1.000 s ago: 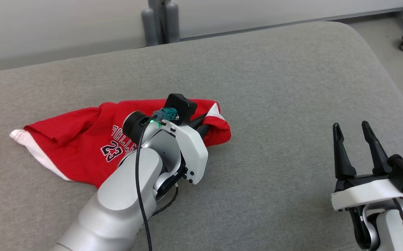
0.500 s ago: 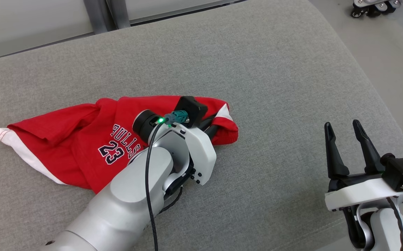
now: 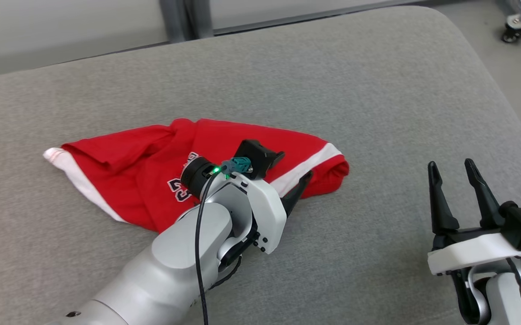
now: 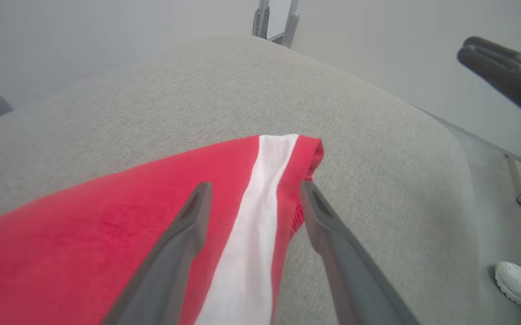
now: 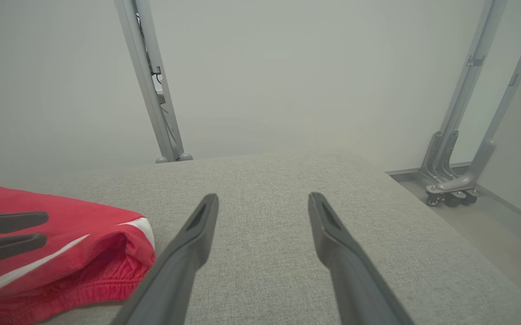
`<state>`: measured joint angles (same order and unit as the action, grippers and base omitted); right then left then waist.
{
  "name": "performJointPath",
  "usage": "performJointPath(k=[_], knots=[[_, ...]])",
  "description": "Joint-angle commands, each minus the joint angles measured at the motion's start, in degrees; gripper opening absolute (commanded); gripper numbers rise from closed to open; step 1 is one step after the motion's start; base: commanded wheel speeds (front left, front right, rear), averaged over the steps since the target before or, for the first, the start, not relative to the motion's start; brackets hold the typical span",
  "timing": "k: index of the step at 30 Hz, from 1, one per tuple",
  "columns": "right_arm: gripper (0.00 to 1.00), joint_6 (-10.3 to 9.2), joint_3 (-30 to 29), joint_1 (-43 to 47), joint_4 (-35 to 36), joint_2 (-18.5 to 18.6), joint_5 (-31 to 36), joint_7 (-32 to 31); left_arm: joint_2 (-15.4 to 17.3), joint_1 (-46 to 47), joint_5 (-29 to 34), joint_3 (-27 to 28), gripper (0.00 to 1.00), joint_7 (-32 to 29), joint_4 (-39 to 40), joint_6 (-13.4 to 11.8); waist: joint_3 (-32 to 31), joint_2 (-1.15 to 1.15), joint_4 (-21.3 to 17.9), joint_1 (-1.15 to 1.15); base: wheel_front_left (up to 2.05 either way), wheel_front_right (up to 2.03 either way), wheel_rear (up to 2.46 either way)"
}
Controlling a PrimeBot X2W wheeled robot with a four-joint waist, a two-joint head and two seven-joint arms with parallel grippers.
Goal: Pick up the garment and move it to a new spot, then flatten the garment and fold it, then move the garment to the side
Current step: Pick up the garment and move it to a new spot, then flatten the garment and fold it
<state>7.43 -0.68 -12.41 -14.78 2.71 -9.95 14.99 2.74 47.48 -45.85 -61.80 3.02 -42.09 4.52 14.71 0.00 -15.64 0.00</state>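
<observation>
Garment (image 3: 152,153), red, lying rumpled and partly doubled mid-way across grey cushioned surface (image 3: 332,81). Left hand (image 4: 255,184) spread wide astride white stripe (image 4: 242,271) at right-hand end, gripping nothing; seemingly set down for flattening. Right hand (image 3: 450,162) wide, empty, well apart, probably kept ready.

Grey fabric cushion (image 3: 377,90) w/ one red garment (image 3: 143,153) on it & another at far left.
Garment lay rumpled, left of centre, w/ white stripe near its rt end & white hem at left tip; cushion's far-rt corner was rounded.
</observation>
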Motion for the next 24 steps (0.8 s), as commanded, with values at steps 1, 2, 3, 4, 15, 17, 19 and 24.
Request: performJointPath(k=[1, 2, 3, 4, 15, 17, 19, 24], knots=[[1.0, 0.11, -0.65, 0.64, -0.06, 0.31, 0.57, 0.29, 0.29, 0.07, -0.52, -0.41, 1.0, 0.43, 0.04, -0.06, -1.86, 0.0, 2.51, 0.0, 0.0, 0.0, 0.0], [1.0, 0.11, -1.16, 0.95, -0.1, 0.32, 0.88, 0.29, 0.29, -0.19, -0.68, -0.72, 1.0, 0.77, -0.1, -0.1, -2.46, 0.0, 3.36, 0.0, 0.0, 0.0, 0.0], [1.0, 0.11, -1.63, 1.37, -0.16, 0.31, 1.29, 0.29, 0.29, -0.6, -0.9, -0.88, 1.0, 1.22, -0.27, -0.17, -3.06, 0.0, 4.21, 0.0, 0.0, 0.0, 0.0], [1.0, 0.11, -2.06, 1.74, -0.19, 0.32, 1.4, 0.29, 0.29, -1.12, -1.29, -0.82, 1.0, 1.65, -0.48, -0.3, -3.64, 0.0, 5.05, 0.0, 0.0, 0.0, 0.0], [1.0, 0.1, -4.78, 4.59, -0.22, 0.33, 2.85, 0.29, 3.44, -10.02, -6.27, 3.29, 1.0, 6.47, -0.74, -3.28, -7.46, 0.0, 11.83, 0.0, 0.0, 0.0, 0.0], [1.0, 0.1, -4.72, 4.89, -0.28, 0.32, 2.98, 0.29, 4.22, -12.26, -7.42, 4.21, 1.0, 6.96, -0.11, -4.1, -7.65, 0.0, 12.32, 0.0, 0.0, 0.0, 0.0], [1.0, 0.1, -4.74, 5.06, -0.29, 0.34, 3.11, 0.29, 4.94, -14.24, -8.45, 4.88, 1.0, 7.28, 0.53, -4.75, -7.75, 0.0, 12.73, 0.0, 0.0, 0.0, 0.0], [1.0, 0.1, -4.67, 5.11, -0.37, 0.34, 3.26, 0.29, 6.02, -18.5, -10.11, 5.38, 1.0, 7.59, 2.28, -5.61, -7.62, 0.0, 13.1, 0.0, 0.0, 0.0, 0.0]])
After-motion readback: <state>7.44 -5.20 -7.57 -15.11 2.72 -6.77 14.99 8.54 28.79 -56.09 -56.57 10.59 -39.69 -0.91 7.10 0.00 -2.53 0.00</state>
